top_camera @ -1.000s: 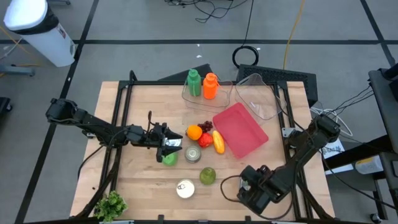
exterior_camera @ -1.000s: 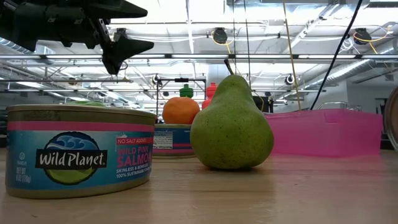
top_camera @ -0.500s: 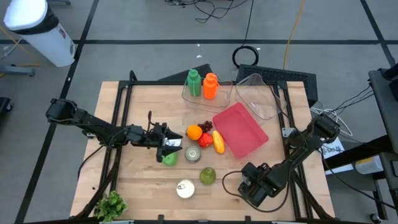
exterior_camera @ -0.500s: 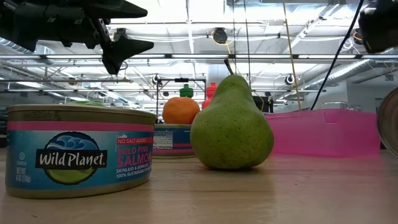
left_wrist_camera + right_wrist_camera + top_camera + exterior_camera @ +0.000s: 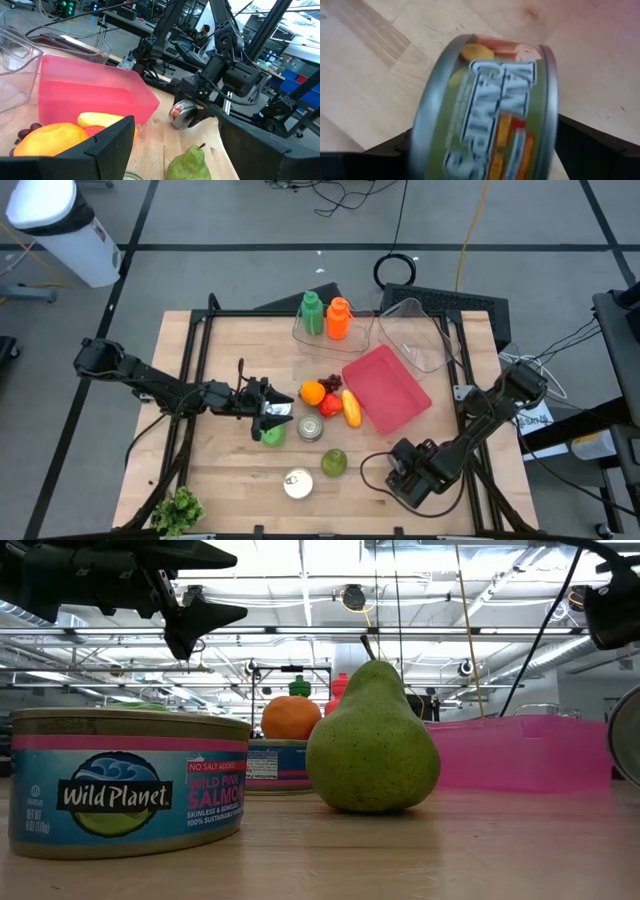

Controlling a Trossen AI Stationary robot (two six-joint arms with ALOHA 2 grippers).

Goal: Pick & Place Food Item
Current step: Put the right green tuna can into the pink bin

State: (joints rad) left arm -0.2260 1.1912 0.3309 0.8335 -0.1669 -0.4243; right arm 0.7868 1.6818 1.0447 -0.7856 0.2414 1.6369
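My right gripper (image 5: 405, 478) hangs near the table's front right, pointing steeply down, open around a green-labelled tin can (image 5: 485, 115), which also shows in the left wrist view as the can (image 5: 181, 114). My left gripper (image 5: 272, 412) stands open and level at mid-table, over a green item (image 5: 272, 436), with nothing between its fingers. A pear (image 5: 333, 462) stands upright on its base and a salmon can (image 5: 297, 483) rests on its flat bottom. An orange (image 5: 312, 392), a red fruit (image 5: 330, 405) and a yellow fruit (image 5: 352, 410) lie beside a pink tray (image 5: 385, 388). My right gripper has the tin can between its two open fingers (image 5: 387, 150), one by each flat end (image 5: 422, 125). The fingers come from above, slanting steeply down. The can lies on its side between the open fingers, its label toward the wrist camera, on the wooden table top.
Another small can (image 5: 310, 428) sits by the fruit. A green bottle (image 5: 312, 313) and an orange bottle (image 5: 338, 318) stand at the far edge beside clear containers (image 5: 415, 330). A leafy green bunch (image 5: 178, 508) lies at the front left corner. Bare wood shows between pear and right gripper.
My right gripper has come down to the can on the table, drifting a little toward the table's left edge; a dark gripper part has come into the low view at its top right corner. The left arm has kept still.
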